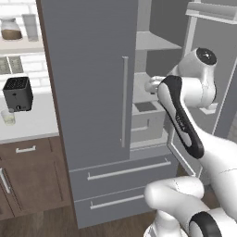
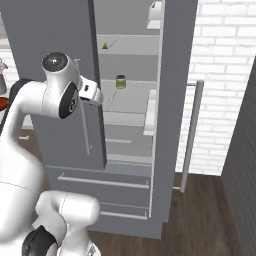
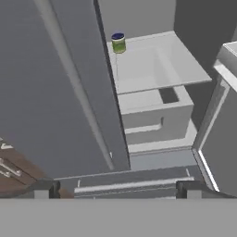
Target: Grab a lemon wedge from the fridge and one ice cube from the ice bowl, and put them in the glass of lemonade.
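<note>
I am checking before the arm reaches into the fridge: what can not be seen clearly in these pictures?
- Lemon wedge: a tiny speck on the upper shelf in the right base view; shape unclear.
- Green jar: its label is too small in the hand view.
- Pincer: only the tips show, near the bottom edge of the hand view.
- Fridge interior: largely hidden by its closed left door in the left base view.

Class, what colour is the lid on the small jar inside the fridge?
Blue, on a green jar; clearest in the hand view.

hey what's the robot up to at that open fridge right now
The white arm is reaching toward the grey fridge, whose right door stands open. Its tool is open and empty, looking down at the shelves. A small green jar sits on a middle shelf; the lemon wedge lies on the shelf above, untouched. The glass of lemonade waits on the counter.
</note>
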### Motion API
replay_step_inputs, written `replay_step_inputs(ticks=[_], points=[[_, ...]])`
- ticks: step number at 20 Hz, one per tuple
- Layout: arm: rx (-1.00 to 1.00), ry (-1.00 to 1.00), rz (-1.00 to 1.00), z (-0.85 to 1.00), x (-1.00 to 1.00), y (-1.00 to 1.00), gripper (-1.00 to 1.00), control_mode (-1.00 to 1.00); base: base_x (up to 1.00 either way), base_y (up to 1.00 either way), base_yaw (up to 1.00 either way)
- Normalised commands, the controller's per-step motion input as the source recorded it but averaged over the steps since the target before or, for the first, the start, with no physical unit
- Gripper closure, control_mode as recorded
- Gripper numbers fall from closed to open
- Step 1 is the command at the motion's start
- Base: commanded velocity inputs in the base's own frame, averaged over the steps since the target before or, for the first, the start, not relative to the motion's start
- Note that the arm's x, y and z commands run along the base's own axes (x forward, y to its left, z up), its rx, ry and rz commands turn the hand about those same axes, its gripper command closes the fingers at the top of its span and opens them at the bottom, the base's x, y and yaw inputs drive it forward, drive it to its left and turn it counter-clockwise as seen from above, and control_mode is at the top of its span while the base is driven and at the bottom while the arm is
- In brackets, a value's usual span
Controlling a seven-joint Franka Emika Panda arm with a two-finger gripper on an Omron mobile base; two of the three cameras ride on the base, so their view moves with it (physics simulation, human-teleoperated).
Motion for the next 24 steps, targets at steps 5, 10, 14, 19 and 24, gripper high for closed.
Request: replay_step_inputs(ticks=[5,10,14,19,24], points=[[0.0,-0.18,0.23,0.53,-0.62,0.35,-1.0,-1.0,0.0,0.0,0.0],[-0.14,-0.13,-0.01,0.01,0.05,0.6,-1.0,-1.0,0.0,0.0,0.0],[-0.19,0.05,-0.14,-0.14,0.78,0.48,-1.0,-1.0,0.0,0.0,0.0],[-0.03,0.19,-0.09,0.0,0.6,-0.03,-1.0,-1.0,0.0,0.0,0.0],[0.0,0.17,-0.03,-0.15,0.42,-0.13,-1.0,-1.0,0.0,0.0,0.0]])
